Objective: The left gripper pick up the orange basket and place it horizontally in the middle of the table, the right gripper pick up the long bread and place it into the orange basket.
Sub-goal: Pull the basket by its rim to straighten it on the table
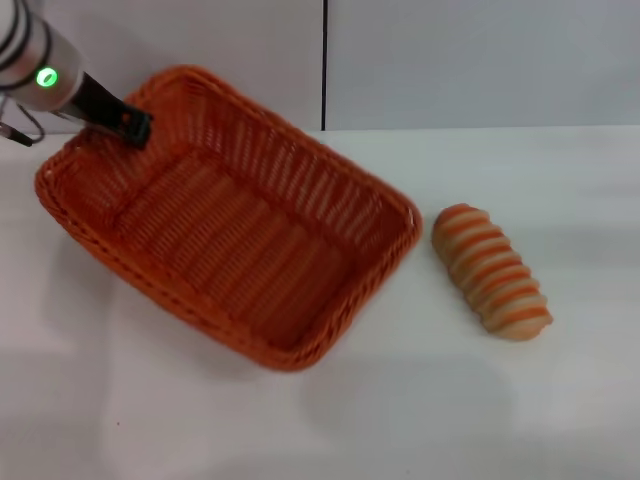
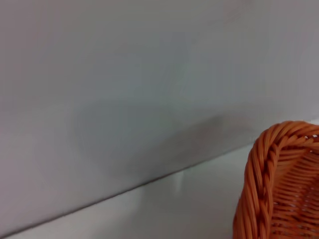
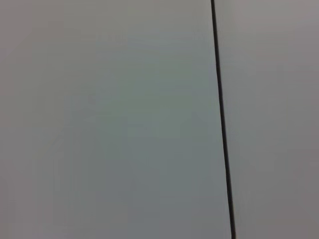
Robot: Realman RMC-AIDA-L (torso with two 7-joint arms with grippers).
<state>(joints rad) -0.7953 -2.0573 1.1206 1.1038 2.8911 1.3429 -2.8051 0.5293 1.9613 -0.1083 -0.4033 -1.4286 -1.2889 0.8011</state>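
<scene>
The orange basket [image 1: 230, 240] lies diagonally across the left and middle of the white table [image 1: 450, 400], with nothing in it. My left gripper [image 1: 133, 126] reaches in from the top left, and its black tip grips the basket's far left rim. A corner of that braided rim of the orange basket [image 2: 279, 179] also shows in the left wrist view, close to the wall. The long bread [image 1: 492, 272], tan with orange-brown stripes, lies on the table just right of the basket and apart from it. The right gripper is out of view, and its wrist view holds only wall.
A grey wall [image 1: 450, 60] with a dark vertical seam [image 1: 324, 60] runs along the back of the table. Bare white tabletop spreads in front of the basket and to the right of the bread.
</scene>
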